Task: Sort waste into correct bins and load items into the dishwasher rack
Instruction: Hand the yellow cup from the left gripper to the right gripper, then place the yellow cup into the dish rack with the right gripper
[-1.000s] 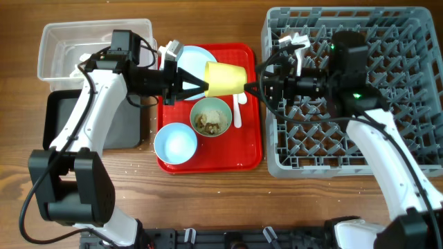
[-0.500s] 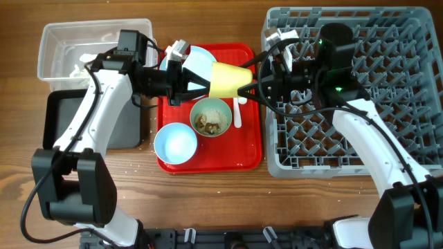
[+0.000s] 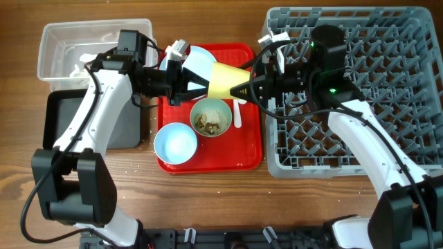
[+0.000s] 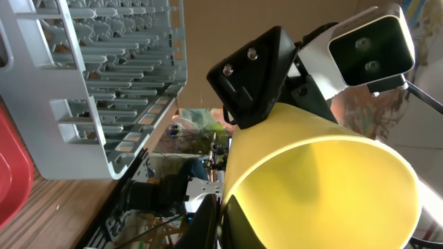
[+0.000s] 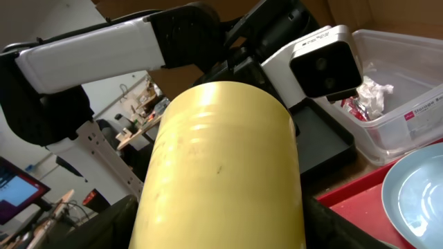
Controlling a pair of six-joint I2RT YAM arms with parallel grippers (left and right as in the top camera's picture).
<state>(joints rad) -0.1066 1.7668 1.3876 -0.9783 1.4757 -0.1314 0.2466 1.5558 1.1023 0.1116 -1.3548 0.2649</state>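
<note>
Handing over the yellow cup [image 3: 225, 81] mid-air above the red tray's [image 3: 235, 149] 12 o'clock end. Left end effector [image 3: 201, 86] grips the wide end. Right end effector [image 3: 243, 88] brackets the narrow end, clamp we cannot tell. We'd confirm the right grip before the left releases, then swing toward 3 o'clock to the dishwasher rack [image 3: 408, 76].

Yellow cup [image 3: 223, 79], left gripper [image 3: 202, 86] and right gripper [image 3: 243, 88] together bar the far half of the red tray [image 3: 239, 149] — pale green bowl [image 3: 210, 116] just nearside. Its near-right corner lies bare.

On the serving tray [image 3: 249, 149] the plate [image 3: 201, 59] lies behind the food bowl [image 3: 211, 117] and empty bowl [image 3: 175, 144]; the cup [image 3: 225, 79] hangs above, rack [image 3: 387, 138] right, tub [image 3: 52, 31] left.
</note>
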